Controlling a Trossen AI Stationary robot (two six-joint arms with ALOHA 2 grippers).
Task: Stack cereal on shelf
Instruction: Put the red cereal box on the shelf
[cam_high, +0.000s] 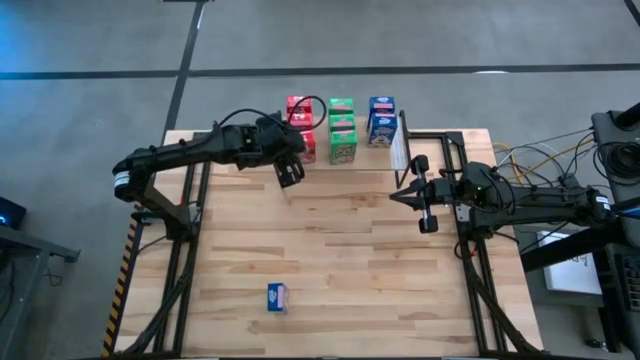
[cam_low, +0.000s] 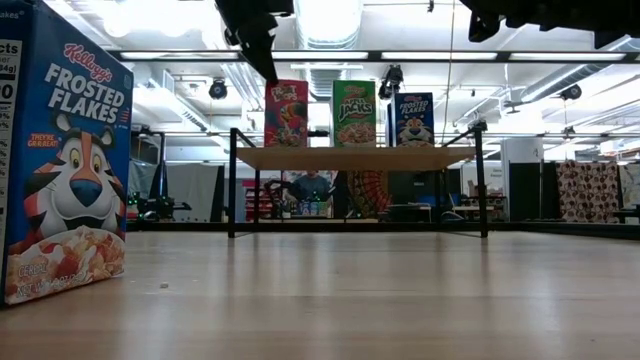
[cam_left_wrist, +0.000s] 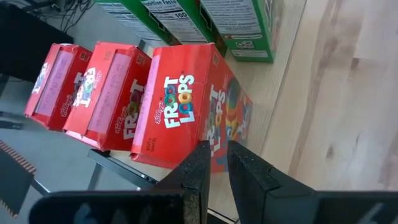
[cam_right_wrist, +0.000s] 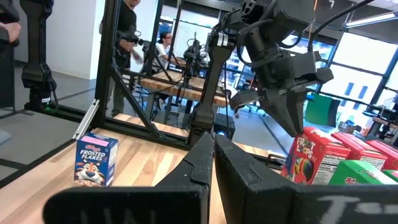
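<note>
Three red cereal boxes (cam_left_wrist: 180, 106) stand in a row on the shelf (cam_low: 355, 158) at the table's far edge, with green boxes (cam_high: 342, 128) and blue boxes (cam_high: 381, 118) beside them. One blue box (cam_high: 277, 296) stands alone on the tabletop near the front edge. My left gripper (cam_high: 290, 172) hovers just in front of the nearest red box. Its fingers (cam_left_wrist: 202, 168) are a narrow gap apart and hold nothing. My right gripper (cam_high: 400, 195) is shut and empty, right of the middle of the table and in front of the shelf's right end.
Black frame rails (cam_high: 190, 230) run along the table's left and right sides. The open wooden tabletop (cam_high: 350, 250) lies between the shelf and the lone blue box. In the low view that box (cam_low: 65, 150) fills the left foreground. People show in the room beyond (cam_right_wrist: 127, 31).
</note>
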